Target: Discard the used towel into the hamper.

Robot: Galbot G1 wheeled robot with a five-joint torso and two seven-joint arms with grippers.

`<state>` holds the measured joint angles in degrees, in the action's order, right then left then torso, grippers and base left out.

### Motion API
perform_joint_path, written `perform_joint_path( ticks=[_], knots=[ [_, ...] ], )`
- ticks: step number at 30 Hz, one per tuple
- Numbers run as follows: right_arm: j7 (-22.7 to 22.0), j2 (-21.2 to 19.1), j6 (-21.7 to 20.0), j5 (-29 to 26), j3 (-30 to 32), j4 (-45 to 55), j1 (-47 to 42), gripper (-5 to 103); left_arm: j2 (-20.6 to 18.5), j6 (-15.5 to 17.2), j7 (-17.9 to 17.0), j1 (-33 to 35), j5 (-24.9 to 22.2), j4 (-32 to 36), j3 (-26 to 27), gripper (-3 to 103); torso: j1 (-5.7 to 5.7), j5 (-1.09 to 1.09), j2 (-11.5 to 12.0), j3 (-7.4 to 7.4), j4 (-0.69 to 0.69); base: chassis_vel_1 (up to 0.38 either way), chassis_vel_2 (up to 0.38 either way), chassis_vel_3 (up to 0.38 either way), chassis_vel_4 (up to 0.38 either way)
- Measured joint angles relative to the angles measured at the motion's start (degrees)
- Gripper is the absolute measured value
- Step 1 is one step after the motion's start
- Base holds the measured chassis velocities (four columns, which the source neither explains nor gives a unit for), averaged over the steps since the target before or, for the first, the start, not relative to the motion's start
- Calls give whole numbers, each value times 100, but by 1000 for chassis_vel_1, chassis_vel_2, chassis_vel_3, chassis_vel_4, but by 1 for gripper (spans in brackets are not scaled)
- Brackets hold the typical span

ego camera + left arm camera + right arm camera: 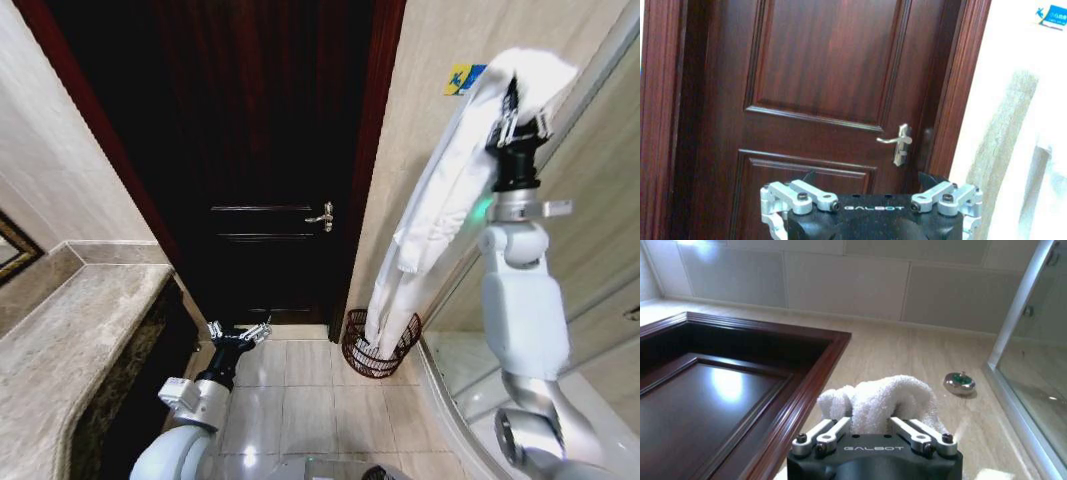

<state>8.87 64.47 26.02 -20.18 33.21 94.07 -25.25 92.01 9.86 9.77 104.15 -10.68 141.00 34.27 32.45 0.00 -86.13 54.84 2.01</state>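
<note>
The right gripper [517, 118] — clamped on the towel [440, 190] high above the hamper [381, 345] — could, seemingly, drape it over the rim; the left gripper [239, 333], left of the hamper, hangs open.

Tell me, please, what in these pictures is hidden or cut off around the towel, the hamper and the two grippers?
- Head view: the hamper's inside and the towel's lower end, which the towel itself covers.
- Right wrist view: the right gripper's fingertips, buried in towel.
- Left wrist view: the left gripper's fingers, cut off by the picture's edge; the head view shows it open, low near the door.
</note>
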Motion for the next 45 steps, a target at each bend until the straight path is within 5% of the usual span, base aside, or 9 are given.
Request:
perform_joint_path(
  ticks=[29,34,45],
  knots=[
    [291,388,622,-49,351,-306,-1675,12,-1,0,0,0,0,0,0,100,0,-1,0,0,0,0,0,0,0],
    [875,430,1145,-357,499,-725,-2006,12,0,0,0,0,0,0,0,100,0,0,0,0,0,0,0,0,0],
    [1157,632,1532,-349,555,-1264,-2237,12,0,0,0,0,0,0,0,100,0,0,0,0,0,0,0,0,0]
  ],
)
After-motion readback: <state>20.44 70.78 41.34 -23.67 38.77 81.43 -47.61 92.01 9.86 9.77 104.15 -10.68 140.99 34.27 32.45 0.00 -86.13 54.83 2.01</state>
